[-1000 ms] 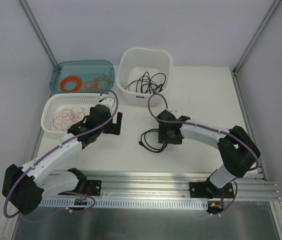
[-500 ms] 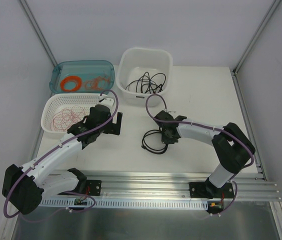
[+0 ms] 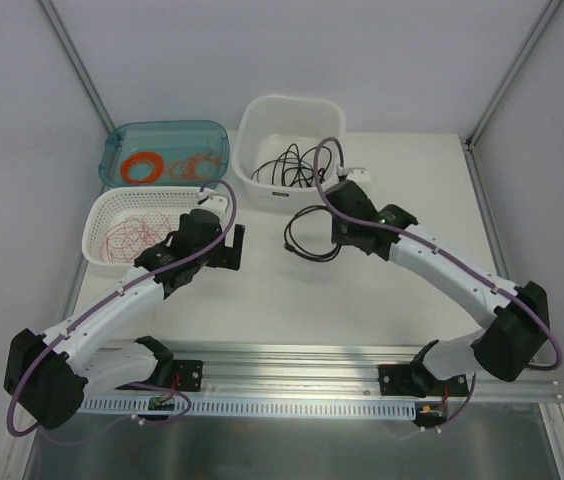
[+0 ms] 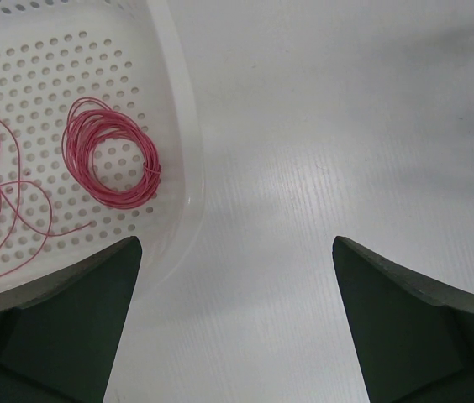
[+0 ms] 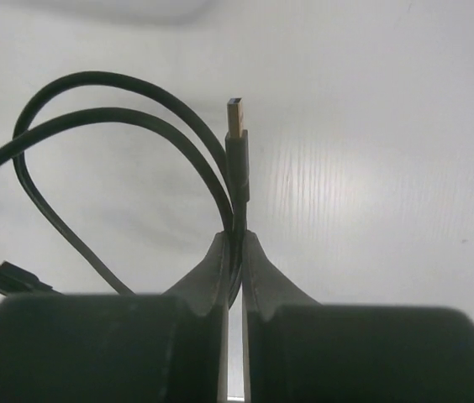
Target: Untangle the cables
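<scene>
A black cable with a USB plug hangs in loose loops just above the table, in front of the white bin. My right gripper is shut on it just below the plug, with two strands pinched between the fingers. More black cables lie tangled in the white bin. Loose red wires lie in the perforated basket. My left gripper stands open over bare table beside the basket's right rim, holding nothing.
A neat red coil lies in the basket near its right wall. A teal tray at the back left holds wound orange rings. Grey walls enclose the table on three sides, and a metal rail runs along the front edge.
My right gripper shut on the black cable on the table, then lifted it and carried it back towards the white bin. The left arm has not moved.
</scene>
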